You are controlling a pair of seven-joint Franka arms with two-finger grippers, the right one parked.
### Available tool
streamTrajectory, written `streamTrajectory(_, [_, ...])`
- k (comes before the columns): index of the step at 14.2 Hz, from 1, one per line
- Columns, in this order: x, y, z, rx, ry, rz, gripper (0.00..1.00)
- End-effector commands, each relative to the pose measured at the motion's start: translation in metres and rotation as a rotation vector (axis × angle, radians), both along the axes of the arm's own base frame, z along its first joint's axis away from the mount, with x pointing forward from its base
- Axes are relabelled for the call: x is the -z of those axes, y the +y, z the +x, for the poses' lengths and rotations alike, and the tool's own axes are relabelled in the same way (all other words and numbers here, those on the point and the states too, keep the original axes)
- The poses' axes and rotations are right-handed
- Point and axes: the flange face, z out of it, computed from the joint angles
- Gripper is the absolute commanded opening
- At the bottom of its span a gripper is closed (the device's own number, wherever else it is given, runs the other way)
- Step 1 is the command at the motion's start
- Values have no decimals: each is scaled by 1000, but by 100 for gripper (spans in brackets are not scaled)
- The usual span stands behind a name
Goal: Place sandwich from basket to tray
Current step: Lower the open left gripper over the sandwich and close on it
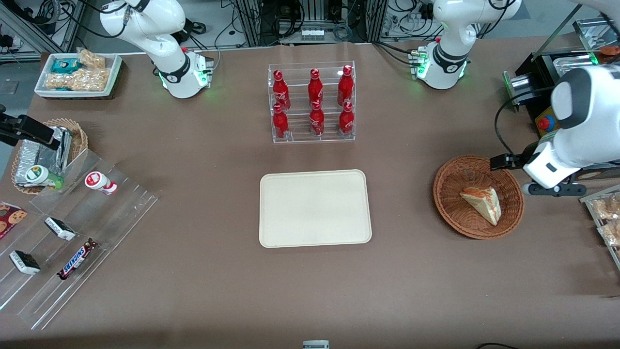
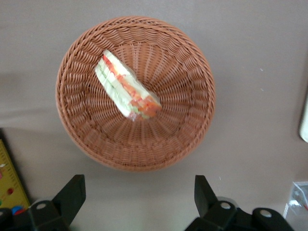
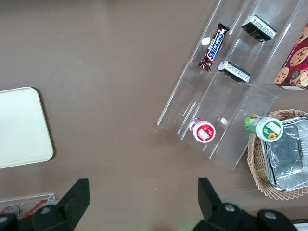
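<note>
The sandwich (image 1: 482, 203) (image 2: 127, 86), a pale wedge with red-orange and green layers, lies inside the round reddish-brown basket (image 1: 441, 194) (image 2: 192, 139) toward the working arm's end of the table. My left gripper (image 1: 501, 161) (image 2: 138, 182) hovers by the basket's rim, slightly farther from the front camera than the sandwich. It is open, and only bare table shows between its fingers. The cream tray (image 1: 315, 208) (image 3: 19, 125) lies flat mid-table with nothing on it, well apart from the basket.
A clear rack of red bottles (image 1: 312, 102) stands farther from the front camera than the tray. A clear stepped stand with snacks (image 1: 72, 228) and a tan basket with foil blocks (image 1: 43, 150) sit at the parked arm's end. Bagged snacks (image 1: 605, 213) lie beside the reddish-brown basket.
</note>
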Motion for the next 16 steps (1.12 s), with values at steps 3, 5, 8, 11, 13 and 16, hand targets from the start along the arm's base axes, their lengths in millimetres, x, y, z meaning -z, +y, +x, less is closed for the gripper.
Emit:
streamTrajectory(3, [48,12,-23,-272,-88,39,100])
streamTrajectory(5, [67,13,-22,-537,-121,66,100])
streamTrajectory(8, [96,13,-19,-797,-169,77,100])
streamTrajectory(11, [134,14,-13,-818,-151,85,100])
streamTrajectory(13, [154,14,-9,-828,-162,82,80])
streamTrajectory(16, [161,14,-5,-859,-177,78,12])
